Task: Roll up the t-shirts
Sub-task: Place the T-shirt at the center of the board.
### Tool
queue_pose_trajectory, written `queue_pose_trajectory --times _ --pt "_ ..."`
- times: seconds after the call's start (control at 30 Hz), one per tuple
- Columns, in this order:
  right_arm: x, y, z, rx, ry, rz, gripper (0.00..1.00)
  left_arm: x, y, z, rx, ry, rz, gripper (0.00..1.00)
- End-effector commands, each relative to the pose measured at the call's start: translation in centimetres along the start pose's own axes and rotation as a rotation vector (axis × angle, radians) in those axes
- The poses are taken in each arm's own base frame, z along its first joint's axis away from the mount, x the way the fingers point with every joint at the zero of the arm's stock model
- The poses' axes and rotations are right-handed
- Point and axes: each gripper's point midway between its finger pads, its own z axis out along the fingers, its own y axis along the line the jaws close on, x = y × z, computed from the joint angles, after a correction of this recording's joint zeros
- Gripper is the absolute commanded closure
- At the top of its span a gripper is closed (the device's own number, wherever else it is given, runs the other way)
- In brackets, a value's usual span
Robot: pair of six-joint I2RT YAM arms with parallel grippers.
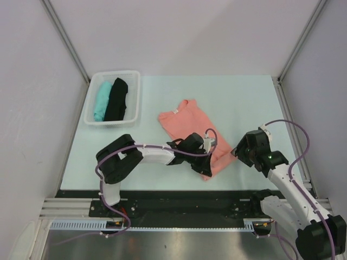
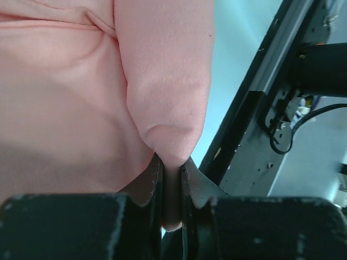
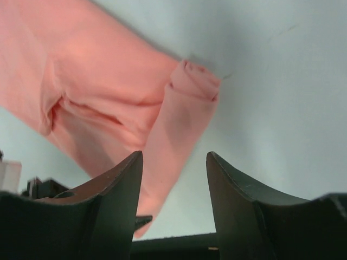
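Left pincer (image 2: 171,165) on t-shirt (image 2: 70,108) edge

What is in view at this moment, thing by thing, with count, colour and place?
salmon-pink t-shirt: 1, salmon-pink with a small white neck label, lying on the middle of the table
teal t-shirt: 1, teal, in the basket, on its left side
black t-shirt: 1, black, in the basket, just right of the teal t-shirt
basket: 1, white see-through plastic, far left part of the table
table: 1, pale blue-green, under all of the above
left gripper: 1, black, shut on a fold of the salmon-pink t-shirt at its near end
right gripper: 1, black, open, over the shirt's right edge, holding nothing
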Motion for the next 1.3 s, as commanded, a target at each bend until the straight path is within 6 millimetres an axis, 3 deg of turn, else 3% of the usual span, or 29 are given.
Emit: queue_pose_trajectory --times 0.0,0.1,0.4,0.7,1.0,1.13,1.27 --pt "3.0 0.7 -0.3 -0.053 0.073 0.000 0.47 0.3 -1.8 -0.3 0.171 0.049 -0.090 0.90" --pt "4.3 1.5 -0.2 -0.081 0.091 -0.008 0.53 0.4 -1.1 -0.2 0.162 0.059 -0.108 0.89" --pt "6.9 3.0 0.8 -0.076 0.135 -0.051 0.53 0.5 -0.1 -0.3 0.159 0.072 -0.145 0.89" --pt "7.0 2.1 0.6 -0.036 0.110 -0.041 0.54 0.4 0.1 -0.4 0.162 0.074 -0.151 0.89" --pt "6.9 3.4 1.7 -0.060 0.108 -0.035 0.64 0.4 0.1 -0.3 0.165 0.073 -0.151 0.88" --pt "7.0 3.6 2.0 -0.062 0.110 -0.033 0.75 0.3 0.1 -0.4 0.168 0.071 -0.149 0.87" --pt "6.7 4.1 2.0 -0.073 0.101 -0.030 0.80 0.1 0.1 -0.6 0.160 0.060 -0.135 0.73"
